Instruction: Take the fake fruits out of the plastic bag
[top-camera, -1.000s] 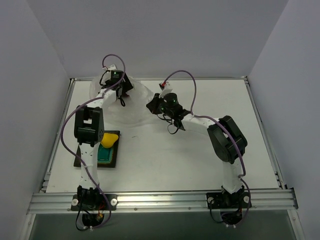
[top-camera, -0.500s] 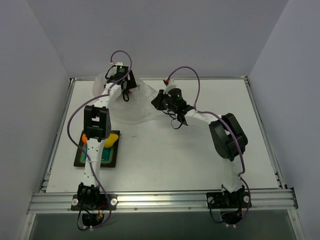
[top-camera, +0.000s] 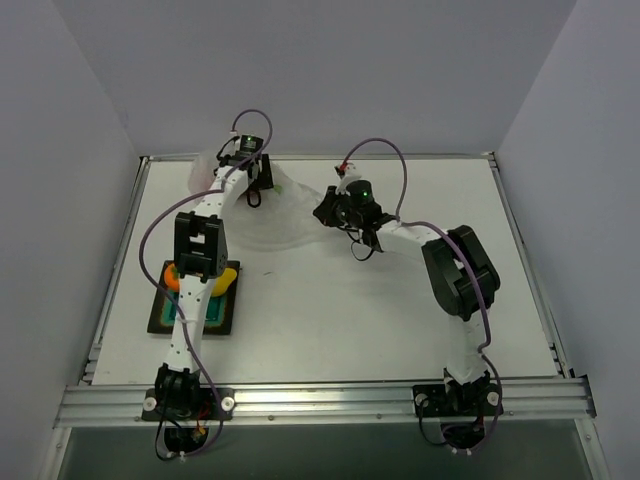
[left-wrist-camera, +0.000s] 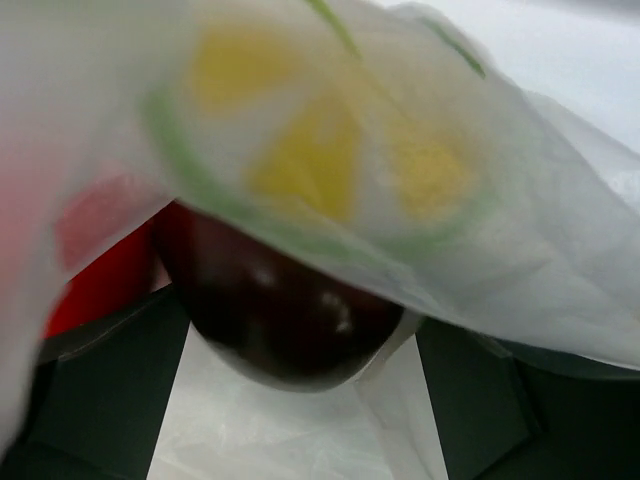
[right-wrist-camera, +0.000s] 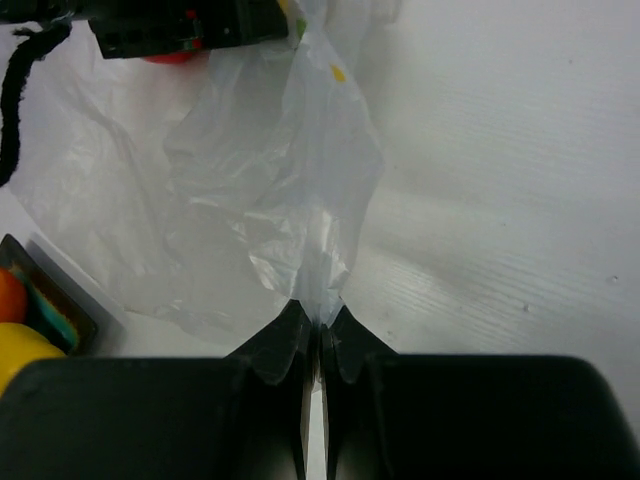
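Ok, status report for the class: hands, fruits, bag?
Right hand shut on plastic bag. Left hand inside bag, straddling dark red fruit, grip unclear. Yellow fruit and orange fruit in tray.

no legible txt or nos., plastic bag (left-wrist-camera: 520, 200) print only blurry green/yellow shapes

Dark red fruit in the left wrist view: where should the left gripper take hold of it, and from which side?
Probably across the round middle of the dark red fruit, a finger on each flank, coming in low under the plastic bag. The film drapes only its top; the bare lower half sits between the fingers of the left gripper.
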